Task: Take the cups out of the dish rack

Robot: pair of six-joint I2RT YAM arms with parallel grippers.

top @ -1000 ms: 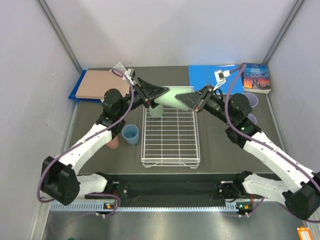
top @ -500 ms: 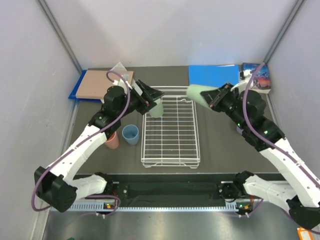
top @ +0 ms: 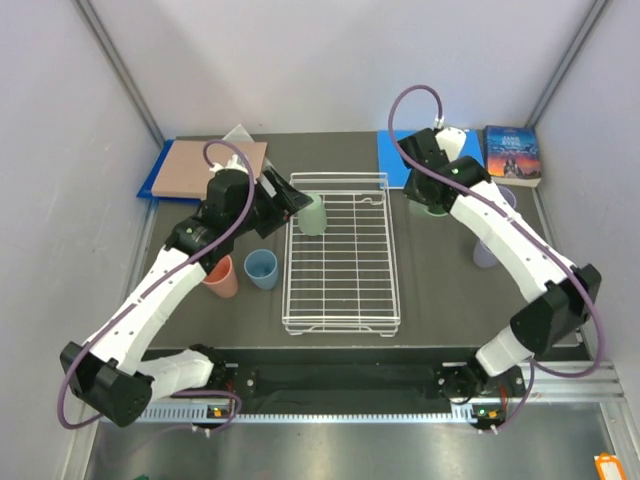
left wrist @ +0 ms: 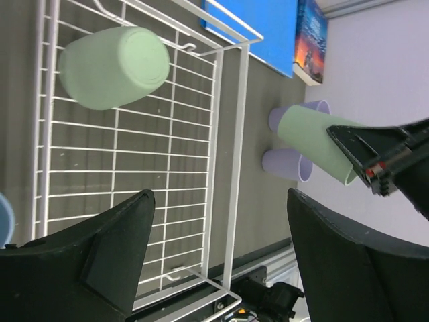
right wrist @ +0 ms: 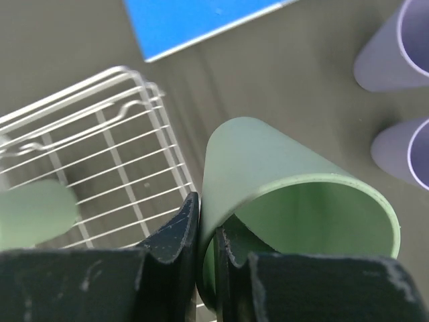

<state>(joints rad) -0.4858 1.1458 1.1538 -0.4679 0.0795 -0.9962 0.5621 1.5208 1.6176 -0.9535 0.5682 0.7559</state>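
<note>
One green cup (right wrist: 268,161) pinched by its wall in right gripper (right wrist: 204,215) jaws, outside dish rack (left wrist: 238,127) | step: set-down, needs lowering beside lilac cups (right wrist: 389,54) beyond jaws | left gripper (left wrist: 221,198) splayed, second green cup (left wrist: 114,64) ahead of jaws, in rack

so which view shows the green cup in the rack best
Left wrist: the green cup lies whole and sharp on the dish rack. Top external shows it small, near the left fingers; right wrist shows only a blurred patch.
</note>
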